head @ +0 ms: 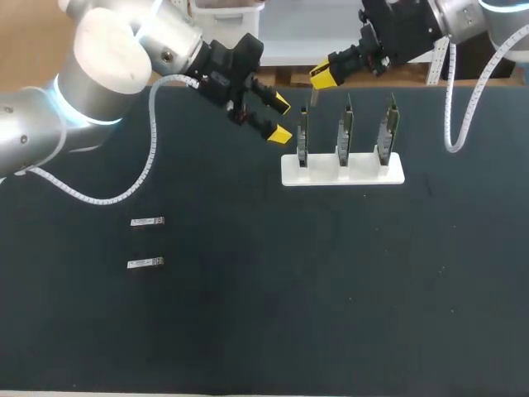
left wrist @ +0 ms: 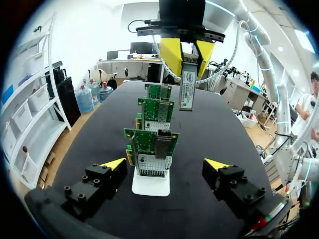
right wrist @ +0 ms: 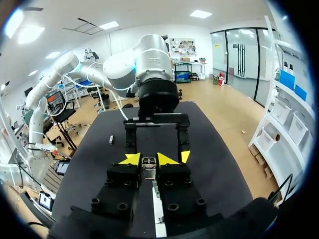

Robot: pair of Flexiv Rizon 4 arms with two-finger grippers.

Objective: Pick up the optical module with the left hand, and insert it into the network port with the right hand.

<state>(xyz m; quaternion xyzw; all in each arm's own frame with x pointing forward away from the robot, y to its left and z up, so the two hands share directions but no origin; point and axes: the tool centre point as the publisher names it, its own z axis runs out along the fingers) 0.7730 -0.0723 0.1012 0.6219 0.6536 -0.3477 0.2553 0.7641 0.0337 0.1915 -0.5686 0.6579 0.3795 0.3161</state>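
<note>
Head view, left arm: the left arm comes in from the left and is angled toward the far middle of the black table.
Head view, left gripper: the left gripper hovers just left of the leftmost network card, its fingers spread wide with nothing between them.
Head view, right arm: the right arm enters from the far right corner, and the right gripper hangs over the far edge, above the leftmost card.
Head view, optical module: the optical module is pinched in the right gripper's tips and hangs down beside the top of that card. Whether they touch cannot be told.
Head view, room: the white stand holds three upright cards close to the table's far edge. Two spare modules lie well off to the near left.

Left wrist view, own gripper: the left gripper has its yellow tips wide apart, with the nearest network card still ahead of them, not touching it.
Left wrist view, module: the optical module hangs upright from the right gripper, above the row of cards and beside it.

Right wrist view, own gripper: the right gripper is closed narrowly on the optical module.
Right wrist view, ahead: the left gripper faces it, gaping. The white stand lies under the fingers.
Right wrist view, room: one spare module lies far beyond, beside the left arm.
</note>
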